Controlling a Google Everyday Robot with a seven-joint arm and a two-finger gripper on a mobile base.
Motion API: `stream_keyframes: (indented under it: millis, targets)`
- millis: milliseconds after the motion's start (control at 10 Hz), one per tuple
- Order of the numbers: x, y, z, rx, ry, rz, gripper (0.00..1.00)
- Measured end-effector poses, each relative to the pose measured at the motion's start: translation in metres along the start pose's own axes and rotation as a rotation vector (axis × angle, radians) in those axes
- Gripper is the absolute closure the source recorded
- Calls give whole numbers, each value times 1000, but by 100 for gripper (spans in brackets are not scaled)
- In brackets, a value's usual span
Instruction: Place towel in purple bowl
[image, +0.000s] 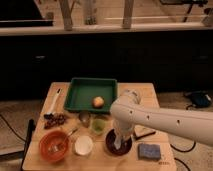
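At the near edge of the table (150, 92), my gripper (119, 136) hangs into the purple bowl (109, 145), the pale towel (118, 145) at its tip, grasped or released I cannot tell, the green tray (80, 97) beyond.

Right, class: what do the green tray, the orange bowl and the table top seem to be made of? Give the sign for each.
Green tray: probably plastic, even matte green with a raised rim. Orange bowl: likely plastic, uniform bright colour, though glazed ceramic is possible. Table top: pale wood or laminate, flat tan surface. The gripper hangs over the purple bowl.
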Motion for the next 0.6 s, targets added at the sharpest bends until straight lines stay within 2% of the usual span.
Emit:
stream_keyframes:
  millis: [100,200,300,600]
  targets:
    - [0,0,0,1,-1,-1,36]
    - [0,0,0,-2,-4,-5,23]
    - [0,0,0,-4,-5,-8,20]
    - [3,0,-1,-11,-8,-9,20]
